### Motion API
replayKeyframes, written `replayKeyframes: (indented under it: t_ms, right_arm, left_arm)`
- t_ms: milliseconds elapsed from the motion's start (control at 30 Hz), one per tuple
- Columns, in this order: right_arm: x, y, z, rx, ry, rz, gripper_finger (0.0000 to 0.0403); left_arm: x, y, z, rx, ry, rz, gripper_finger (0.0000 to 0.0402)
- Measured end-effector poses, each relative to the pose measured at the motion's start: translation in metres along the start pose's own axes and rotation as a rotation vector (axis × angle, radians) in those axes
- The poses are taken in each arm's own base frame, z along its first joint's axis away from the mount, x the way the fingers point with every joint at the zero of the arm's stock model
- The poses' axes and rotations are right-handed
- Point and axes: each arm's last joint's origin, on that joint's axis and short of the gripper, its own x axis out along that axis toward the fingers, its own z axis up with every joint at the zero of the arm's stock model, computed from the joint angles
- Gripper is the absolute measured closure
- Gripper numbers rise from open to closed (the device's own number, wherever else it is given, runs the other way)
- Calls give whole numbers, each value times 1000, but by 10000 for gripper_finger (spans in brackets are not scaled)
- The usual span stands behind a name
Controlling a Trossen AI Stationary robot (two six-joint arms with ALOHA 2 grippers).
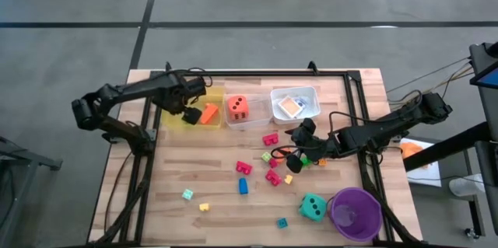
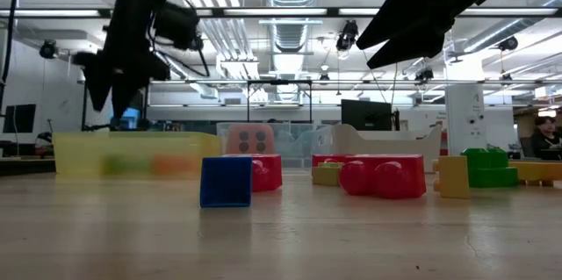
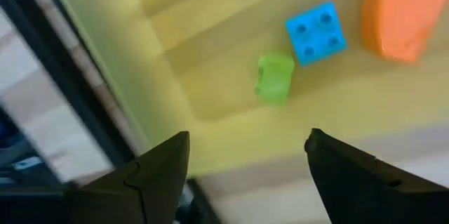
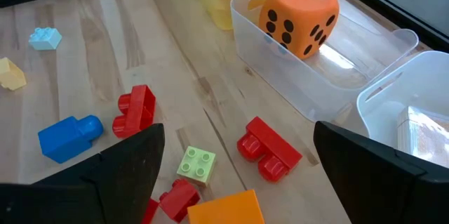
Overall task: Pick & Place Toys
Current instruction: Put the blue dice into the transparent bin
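Observation:
Small plastic blocks lie scattered on the wooden table, among them a red pair point(image 4: 266, 148), a light green one point(image 4: 196, 164) and a blue one point(image 4: 69, 137). An orange die point(image 1: 237, 108) sits in the clear tray point(image 4: 330, 76), and a teal die point(image 1: 313, 207) rests near the front. The yellow tray point(image 1: 175, 117) holds a green block point(image 3: 275, 78), a blue block point(image 3: 316, 32) and an orange block point(image 3: 396, 13). My left gripper point(image 1: 189, 114) hangs open above this tray, pointing down, with nothing between its fingers. My right gripper point(image 1: 294, 144) stands open over the scattered blocks, slanting down.
A white tray point(image 1: 310, 92) with cards stands at the far right of the row of trays. A purple cup point(image 1: 355, 213) stands at the near right corner. Black frame rails point(image 1: 359, 116) run along the table's sides. Bare wood lies at the near left.

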Motion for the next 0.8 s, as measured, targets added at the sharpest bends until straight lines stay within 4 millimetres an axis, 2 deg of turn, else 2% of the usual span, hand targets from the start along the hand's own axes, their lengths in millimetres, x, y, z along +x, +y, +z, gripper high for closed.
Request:
replayKeyframes:
  t_ms: [200,400,600,800]
  right_arm:
    - [0,0,0,0,0,0,41]
    - [0,0,0,-1,0,0,41]
    - [0,1,3,5,-19,15,41]
    - [-16,6,12,44,85,325,40]
  left_arm:
    - [-37,-12,-22,153,23,45,121]
    - [-63,-42,-60,314,-65,8,121]
    - [-69,-69,-109,481,-115,-10,121]
    - [-69,-87,-162,697,-188,-61,121]
